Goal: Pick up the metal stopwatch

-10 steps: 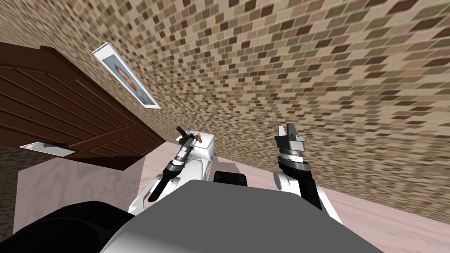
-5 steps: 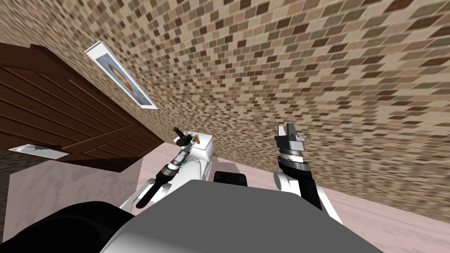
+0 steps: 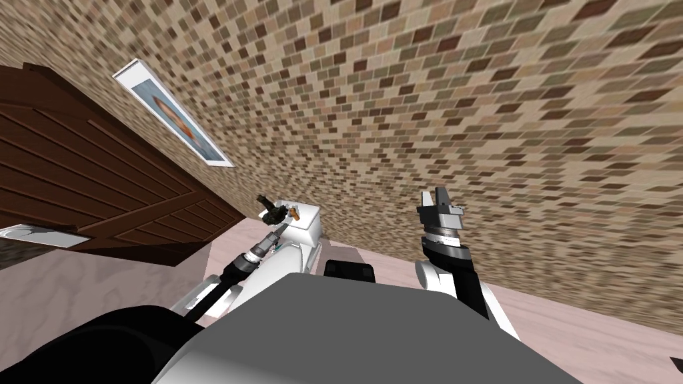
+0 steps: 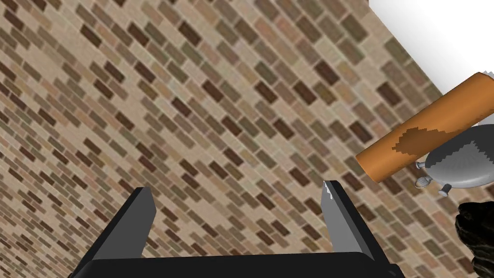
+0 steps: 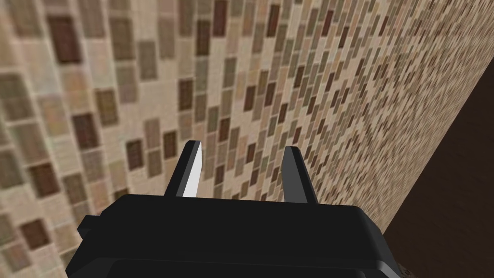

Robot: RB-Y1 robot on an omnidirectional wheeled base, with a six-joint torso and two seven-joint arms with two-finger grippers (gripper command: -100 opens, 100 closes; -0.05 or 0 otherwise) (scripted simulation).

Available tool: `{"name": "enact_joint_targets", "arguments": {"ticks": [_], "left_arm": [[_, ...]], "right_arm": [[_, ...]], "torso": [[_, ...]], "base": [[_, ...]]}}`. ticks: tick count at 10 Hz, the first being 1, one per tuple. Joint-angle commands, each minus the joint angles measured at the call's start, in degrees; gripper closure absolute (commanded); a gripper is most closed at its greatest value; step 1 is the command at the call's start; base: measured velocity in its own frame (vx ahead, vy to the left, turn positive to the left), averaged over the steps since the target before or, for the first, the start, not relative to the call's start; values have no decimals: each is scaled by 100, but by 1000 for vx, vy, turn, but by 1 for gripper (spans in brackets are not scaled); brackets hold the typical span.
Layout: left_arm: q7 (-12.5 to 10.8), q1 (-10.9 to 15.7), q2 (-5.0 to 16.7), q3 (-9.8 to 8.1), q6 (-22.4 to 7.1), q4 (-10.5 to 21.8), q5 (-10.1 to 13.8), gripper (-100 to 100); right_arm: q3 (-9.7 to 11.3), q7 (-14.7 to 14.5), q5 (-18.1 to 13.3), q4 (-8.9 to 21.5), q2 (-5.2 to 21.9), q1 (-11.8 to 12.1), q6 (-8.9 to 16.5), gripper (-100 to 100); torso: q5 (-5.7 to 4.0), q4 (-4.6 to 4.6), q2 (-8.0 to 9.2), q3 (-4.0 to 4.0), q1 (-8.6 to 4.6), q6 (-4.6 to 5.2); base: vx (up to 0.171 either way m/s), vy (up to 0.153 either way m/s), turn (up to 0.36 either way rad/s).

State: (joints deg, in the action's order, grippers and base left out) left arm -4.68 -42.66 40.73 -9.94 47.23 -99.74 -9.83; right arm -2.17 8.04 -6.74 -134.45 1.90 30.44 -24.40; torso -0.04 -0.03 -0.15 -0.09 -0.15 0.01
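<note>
Tiled wall of small brown and tan bricks, running behind everything from 9 to 3 o'clock.

Item 1, at 9 to 10 o'clock: brown wooden door with a picture frame on the wall beside it. Both sit further toward 9 o'clock than a second ago. The whole head view has slid with them, so the robot has turned, not the fittings.

Item 2, at 11 o'clock: white stand against the wall. Its top carries a dark lump, an orange roll and the stopwatch.

Item 3: left gripper, with its fingers apart and only wall tiles between them. Over the last second the left arm has stretched further out and lower toward the stand.

Item 4: stopwatch, grey and round with small knobs at its rim. It lies just beside the orange roll and partly behind it, with the dark lump close by. It is outside the finger gap, past one finger, and not held.

Item 5, at 1 o'clock: right gripper, raised and unmoved. Its fingers stand apart, more narrowly than the left's, and hold nothing.

Assessment: the approach has brought the stopwatch into the left wrist view. The gap probably needs to shift sideways over the stopwatch, clear of the roll, before any closing.
</note>
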Motion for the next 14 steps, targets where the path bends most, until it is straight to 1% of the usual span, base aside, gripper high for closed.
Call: {"name": "enact_joint_targets", "arguments": {"ticks": [1,2,3,4,5,7,8,9,10,11,13,14], "left_arm": [[30,-130,167,-65,65,177,-31,-100],[71,-214,379,-126,129,368,-98,-100],[71,-214,379,-126,129,442,-98,-100],[114,-291,578,-185,189,608,-165,-100],[114,-291,578,-185,189,704,-165,-100],[203,-423,943,-293,290,1100,-302,-100],[203,-423,943,-293,290,1215,-302,-100],[250,-478,1110,-343,333,1416,-372,-100],[250,-478,1110,-343,333,1463,-372,-100],[298,-525,1268,-390,369,1705,-441,-100],[397,-598,1556,-475,428,2074,-581,-100],[397,-598,1556,-475,428,2162,-581,-100]], "right_arm": [[0,0,0,0,0,0,0,0],[0,0,0,0,0,0,0,0],[0,0,0,0,0,0,0,0],[0,0,0,0,0,0,0,0],[0,0,0,0,0,0,0,0],[0,0,0,0,0,0,0,0],[0,0,0,0,0,0,0,0],[0,0,0,0,0,0,0,0],[0,0,0,0,0,0,0,0],[0,0,0,0,0,0,0,0],[0,0,0,0,0,0,0,0],[0,0,0,0,0,0,0,0]], "torso": [[0,0,0,0,0,0],[0,0,1,1,-1,-1],[0,0,-2,-1,-1,0],[0,0,2,1,2,-1],[1,1,2,1,5,1],[1,1,4,2,6,0],[0,0,-2,-1,-1,0],[0,0,-1,-1,-2,-1],[0,-1,-4,-3,0,1],[1,0,-1,-1,4,0],[0,-1,-5,-3,0,1],[-1,-3,-14,-8,-2,3]], "base": [[39,-45,-17],[47,-47,-33],[35,-32,-25],[32,-32,-59],[25,-25,-25],[43,-41,-70],[47,-46,-26],[55,-41,-55],[40,-26,-32],[37,-32,-74],[71,-48,-111],[59,-26,-54]]}}
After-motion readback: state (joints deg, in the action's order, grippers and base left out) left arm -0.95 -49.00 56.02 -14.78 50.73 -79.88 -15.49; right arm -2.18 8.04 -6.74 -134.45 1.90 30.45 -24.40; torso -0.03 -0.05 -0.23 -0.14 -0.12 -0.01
